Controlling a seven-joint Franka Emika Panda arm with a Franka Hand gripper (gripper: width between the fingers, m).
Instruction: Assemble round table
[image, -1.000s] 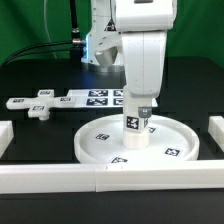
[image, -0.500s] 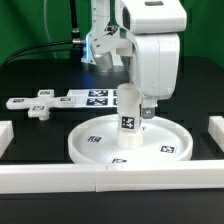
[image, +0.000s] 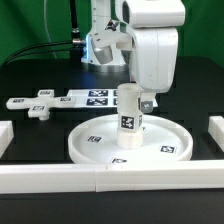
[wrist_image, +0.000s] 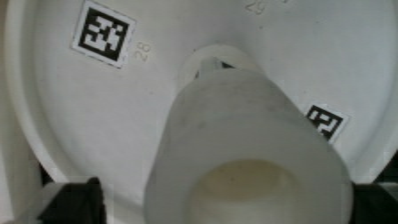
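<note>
The large white rimmed disc (image: 165, 138) lies flat on the black table, with tags on its face. The short white cylinder leg (image: 128, 118) stands upright on the hub at its middle, a tag on its side. My gripper (image: 138, 99) is open, beside the leg's upper part and a little to the exterior view's right. In the wrist view the leg (wrist_image: 240, 130) rises between my two dark fingers (wrist_image: 71, 205), with a gap on the left only, and the disc (wrist_image: 71, 90) lies below. The small flat base piece (image: 40, 109) lies at the exterior view's left.
The marker board (image: 98, 97) lies behind the disc. White border rails run along the front (image: 110, 179), the exterior view's left (image: 5, 135) and its right (image: 215, 135). Cables and the arm's base stand at the back.
My gripper has stayed open and at the same height, barely shifting sideways. The leg stays standing on the disc's hub.
</note>
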